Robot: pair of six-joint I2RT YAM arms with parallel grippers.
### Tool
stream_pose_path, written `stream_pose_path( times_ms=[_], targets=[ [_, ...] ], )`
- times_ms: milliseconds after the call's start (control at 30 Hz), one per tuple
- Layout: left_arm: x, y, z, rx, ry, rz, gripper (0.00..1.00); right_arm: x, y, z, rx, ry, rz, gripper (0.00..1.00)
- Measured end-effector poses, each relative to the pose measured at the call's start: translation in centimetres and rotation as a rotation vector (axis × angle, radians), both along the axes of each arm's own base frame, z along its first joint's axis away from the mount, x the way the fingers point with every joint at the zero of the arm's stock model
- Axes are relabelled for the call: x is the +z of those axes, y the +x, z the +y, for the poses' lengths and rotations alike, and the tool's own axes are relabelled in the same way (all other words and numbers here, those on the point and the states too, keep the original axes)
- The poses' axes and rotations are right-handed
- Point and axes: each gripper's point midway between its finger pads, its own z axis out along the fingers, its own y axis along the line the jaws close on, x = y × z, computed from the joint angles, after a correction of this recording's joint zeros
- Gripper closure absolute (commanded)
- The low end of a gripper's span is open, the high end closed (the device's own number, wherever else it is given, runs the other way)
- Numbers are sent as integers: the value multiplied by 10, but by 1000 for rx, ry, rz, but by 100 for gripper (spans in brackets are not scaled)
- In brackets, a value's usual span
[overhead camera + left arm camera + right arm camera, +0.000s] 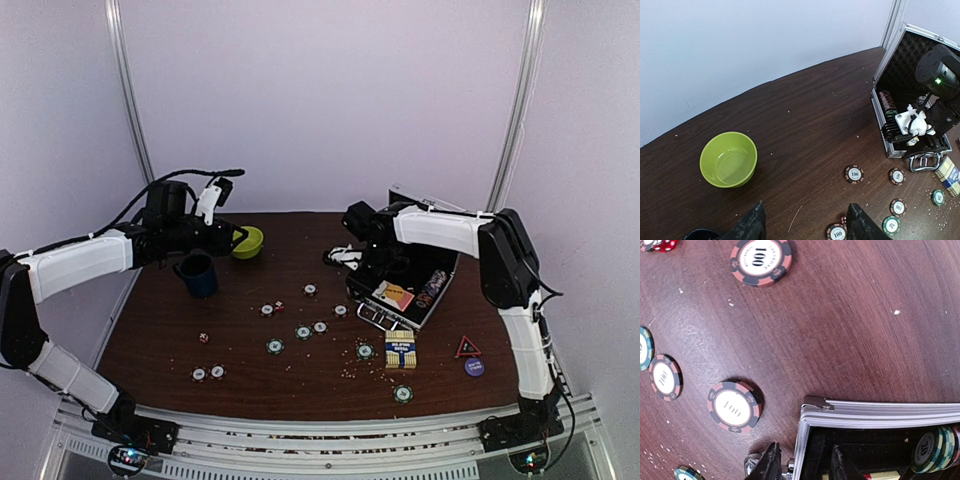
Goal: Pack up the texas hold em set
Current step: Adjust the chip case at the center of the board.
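Chips (735,406) lie loose on the table (850,315); my right fingers (769,465), parted over the case (880,410), should fetch one; left fingers (752,225) spread, empty.

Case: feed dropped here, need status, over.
Left gripper open, empty. Right gripper open, astride case rim. Many chips loose on table. Nothing blocking.

Chips (275,346) left of case (900,60) — bowl (247,241) behind

Bare counter (300,235) is left between the green bowl (248,241) and the open case (398,316). Nearer, passage is cluttered by scattered chips (275,346); the case mouth is overhung by the right arm (440,230).
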Motion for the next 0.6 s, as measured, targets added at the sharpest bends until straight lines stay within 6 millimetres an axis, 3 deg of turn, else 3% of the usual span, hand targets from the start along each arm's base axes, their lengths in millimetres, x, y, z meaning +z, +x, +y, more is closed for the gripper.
stream_pose_path(
  times_ms=[467,600],
  targets=[
    [0,-1,-1,-3,1,-1,45,-10,-1,-3,-31,-25,31,89],
    [0,0,-1,-3,4,-3,45,-9,-2,-4,2,-27,20,90]
  ],
)
